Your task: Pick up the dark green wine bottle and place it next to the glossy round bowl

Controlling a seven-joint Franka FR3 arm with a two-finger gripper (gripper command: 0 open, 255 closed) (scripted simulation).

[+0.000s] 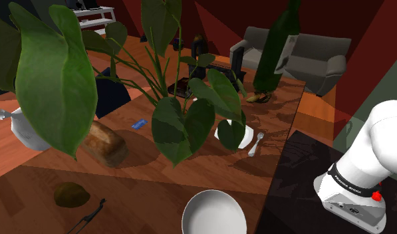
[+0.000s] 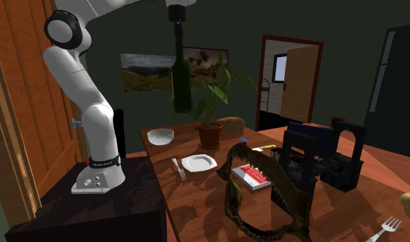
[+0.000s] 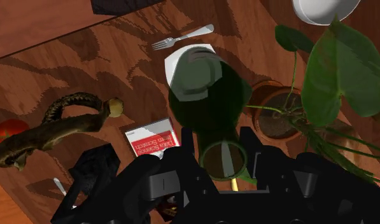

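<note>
The dark green wine bottle (image 2: pixel 182 84) hangs upright in the air, high above the wooden table (image 2: pixel 210 199). My gripper (image 2: pixel 177 7) is shut on its neck from above. In the wrist view my gripper (image 3: pixel 223 159) clasps the bottle (image 3: pixel 207 89) neck, with the body pointing down over a white plate (image 3: pixel 179 58). In the shoulder view the bottle (image 1: pixel 276 41) floats at the far right of the table. The glossy white round bowl (image 1: pixel 213 214) sits at the near table edge beside the stand; the bowl (image 2: pixel 161 136) (image 3: pixel 325 9) lies well apart from the bottle.
A large-leaved potted plant (image 1: pixel 183 116) stands mid-table between bottle and bowl, its pot (image 2: pixel 210 135) beside the plate (image 2: pixel 198 163) and fork (image 2: pixel 178 168). A bread loaf (image 1: pixel 105 143), a red book (image 2: pixel 253 176), a jawbone (image 2: pixel 265 196) and a black rack (image 2: pixel 320 161) crowd the table.
</note>
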